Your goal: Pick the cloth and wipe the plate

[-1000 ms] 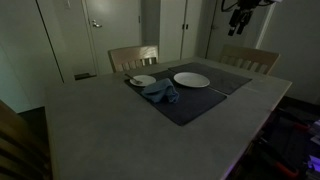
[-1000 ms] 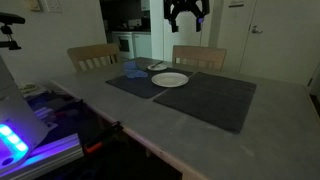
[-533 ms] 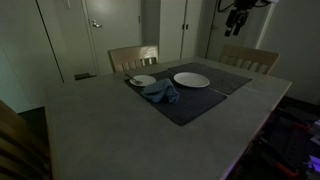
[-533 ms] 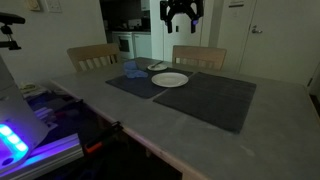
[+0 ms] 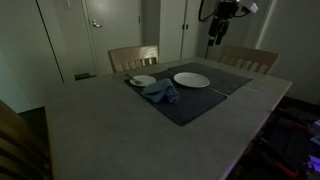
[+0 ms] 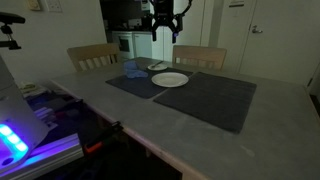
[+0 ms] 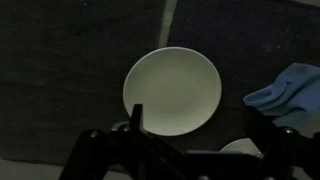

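Presently, wrist view, left to right: placemat (image 7: 60,60), dark; plate (image 7: 172,92), white, empty, lying on it; cloth (image 7: 288,88), blue, crumpled, at 3 o'clock of the plate, near but apart. Gripper (image 7: 193,120) at 6 o'clock, hanging above, fingers spread wide, holding nothing. Cloth judged light, soft, limp: pinch a raised fold at its bunched middle

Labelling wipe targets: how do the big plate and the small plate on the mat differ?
Size: the big plate is clearly wider than the small plate. Cloth: the small plate sits right beside the blue cloth; the big plate has bare dark placemat between. Both are pale, round and flat on that placemat.
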Controlling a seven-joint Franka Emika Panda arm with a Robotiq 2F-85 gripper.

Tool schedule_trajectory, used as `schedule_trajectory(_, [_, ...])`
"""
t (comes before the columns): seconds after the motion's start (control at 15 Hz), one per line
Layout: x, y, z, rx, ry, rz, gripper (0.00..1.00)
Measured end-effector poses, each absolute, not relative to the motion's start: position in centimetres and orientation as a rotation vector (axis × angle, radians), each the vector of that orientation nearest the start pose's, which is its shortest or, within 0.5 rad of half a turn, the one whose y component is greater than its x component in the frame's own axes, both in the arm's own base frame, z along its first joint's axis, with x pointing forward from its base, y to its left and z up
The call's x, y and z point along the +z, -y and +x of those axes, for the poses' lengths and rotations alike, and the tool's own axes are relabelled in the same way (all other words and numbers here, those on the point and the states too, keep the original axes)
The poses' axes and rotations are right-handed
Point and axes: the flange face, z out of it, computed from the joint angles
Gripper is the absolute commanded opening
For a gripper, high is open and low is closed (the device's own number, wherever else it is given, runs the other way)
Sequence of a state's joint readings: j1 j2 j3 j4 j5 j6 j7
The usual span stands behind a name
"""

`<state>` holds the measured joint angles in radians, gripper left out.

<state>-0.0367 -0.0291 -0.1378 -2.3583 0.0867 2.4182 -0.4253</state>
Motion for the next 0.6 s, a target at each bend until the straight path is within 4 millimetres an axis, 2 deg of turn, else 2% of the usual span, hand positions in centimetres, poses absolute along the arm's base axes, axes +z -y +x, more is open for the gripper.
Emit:
schedule_trajectory(0.27, [32.7,5.0,52.2,-0.141,0.375,-3.07,1.0])
schedule_trajectory(0.6, [29.2,2.4,55.5,-0.056,0.198,-3.074,1.0])
